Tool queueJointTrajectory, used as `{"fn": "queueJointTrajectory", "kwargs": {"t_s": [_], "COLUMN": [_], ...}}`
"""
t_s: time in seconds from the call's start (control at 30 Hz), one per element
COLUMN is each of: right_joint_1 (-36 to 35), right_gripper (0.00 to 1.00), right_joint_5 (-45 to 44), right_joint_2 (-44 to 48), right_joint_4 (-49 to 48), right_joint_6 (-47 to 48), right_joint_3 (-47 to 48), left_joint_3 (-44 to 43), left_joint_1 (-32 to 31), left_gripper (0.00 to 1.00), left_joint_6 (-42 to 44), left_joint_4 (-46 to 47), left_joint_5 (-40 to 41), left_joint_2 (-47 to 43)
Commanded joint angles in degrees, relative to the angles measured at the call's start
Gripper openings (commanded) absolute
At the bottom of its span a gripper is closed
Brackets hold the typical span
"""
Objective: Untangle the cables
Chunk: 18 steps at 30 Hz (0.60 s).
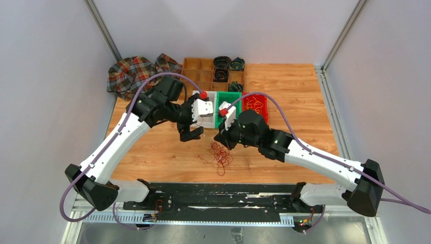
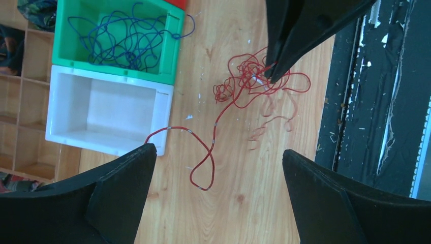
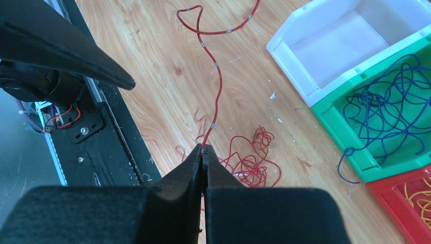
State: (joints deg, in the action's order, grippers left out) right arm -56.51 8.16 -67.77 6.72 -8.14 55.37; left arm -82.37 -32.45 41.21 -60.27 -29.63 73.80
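A tangle of red cable [image 1: 220,155] lies on the wooden table between the arms. It also shows in the left wrist view [image 2: 246,79] and the right wrist view [image 3: 251,165]. My right gripper [image 3: 204,148] is shut on one red strand well above the tangle. That strand runs away from it in a long line [image 3: 218,76] to a loop [image 2: 203,173] under my left gripper. My left gripper [image 2: 218,151] is open and empty above the loop, and the strand's end passes by its left finger [image 2: 122,183]. Blue cables [image 2: 117,40] lie in a green bin, and yellow cables [image 3: 419,195] lie in a red bin.
A white bin [image 2: 101,109], a green bin [image 2: 170,46] and a red bin [image 1: 255,104] stand in a row behind the tangle. A wooden compartment tray [image 1: 203,71] and a plaid cloth [image 1: 134,73] sit at the back. A black rail [image 1: 218,195] runs along the near edge.
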Motion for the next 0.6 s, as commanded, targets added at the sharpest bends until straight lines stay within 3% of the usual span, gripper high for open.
{"fn": "queueJointTrajectory", "kwargs": {"t_s": [0.0, 0.13, 0.33, 0.57], "right_joint_1": [0.72, 1.09, 1.86, 6.18], "right_gripper": [0.01, 0.01, 0.01, 0.01], "right_joint_5": [2.14, 5.63, 1.42, 2.19], "right_joint_2": [-1.62, -3.62, -5.99, -6.12], "right_joint_4": [-0.89, -2.23, -4.35, -9.62], "right_joint_6": [3.01, 2.51, 0.59, -3.15], "right_joint_3": [2.09, 3.22, 3.65, 4.59], "left_joint_3": [-1.23, -3.18, -8.02, -5.90], "left_joint_1": [-0.07, -0.07, -0.07, 1.81], "left_gripper": [0.99, 0.99, 1.00, 0.98], "left_joint_6": [2.77, 3.55, 4.68, -1.46], "left_joint_4": [-1.61, -1.60, -1.60, -0.12], "left_joint_5": [-2.95, -2.93, -0.87, 0.32], "left_joint_2": [-0.92, -0.85, 0.19, 0.08]}}
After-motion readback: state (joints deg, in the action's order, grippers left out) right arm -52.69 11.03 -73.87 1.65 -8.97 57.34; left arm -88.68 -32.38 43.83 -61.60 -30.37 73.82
